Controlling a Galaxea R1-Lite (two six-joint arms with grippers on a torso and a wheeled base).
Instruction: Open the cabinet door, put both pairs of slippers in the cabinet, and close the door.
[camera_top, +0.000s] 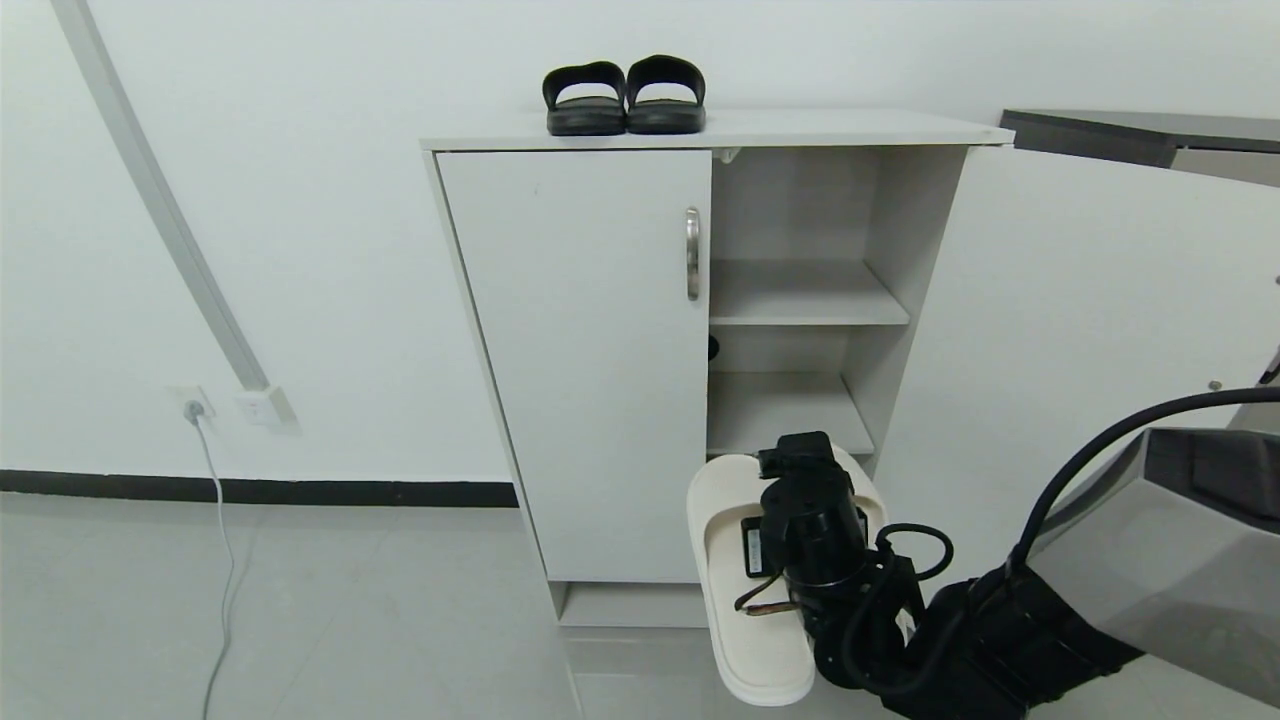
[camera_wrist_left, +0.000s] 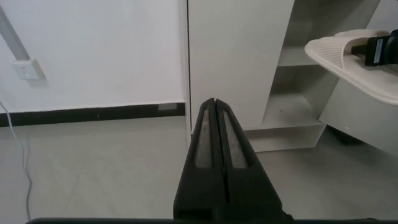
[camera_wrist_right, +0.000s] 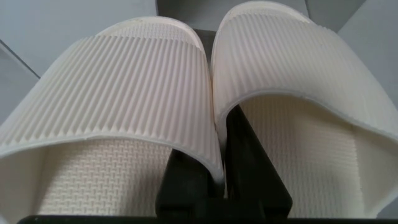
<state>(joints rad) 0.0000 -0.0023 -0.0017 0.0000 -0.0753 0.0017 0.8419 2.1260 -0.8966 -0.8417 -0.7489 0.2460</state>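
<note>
**Lower centre-right, nearest the viewer.** The right gripper (camera_top: 800, 455) is clamped on the white slippers (camera_top: 755, 620). In the right wrist view its fingers pinch the two inner strap edges together, so a single grasp carries the pair. The slippers hang toes-forward just in front of the open compartment, apparently lined up to go in.

**Far left.** A wall socket (camera_top: 192, 407) with its cable, well apart from the work.

**Left wrist view.** The left gripper (camera_wrist_left: 214, 143) has its fingers pressed together on nothing. It sits low over the floor facing the cabinet's base, probably out of the way of the carrying arm.

**Centre.** The cabinet (camera_top: 720, 128) has its left door (camera_top: 575, 360) closed, with the handle (camera_top: 692, 253) at that door's right edge. The black slippers (camera_top: 624, 95) sit side by side on the cabinet top above it, not yet stowed.

**Right of centre.** An upper shelf (camera_top: 800, 292) and a lower shelf (camera_top: 785, 410) are both bare.

**Right.** The right door (camera_top: 1080, 330) stands wide open, leaving the arm a free path.
</note>
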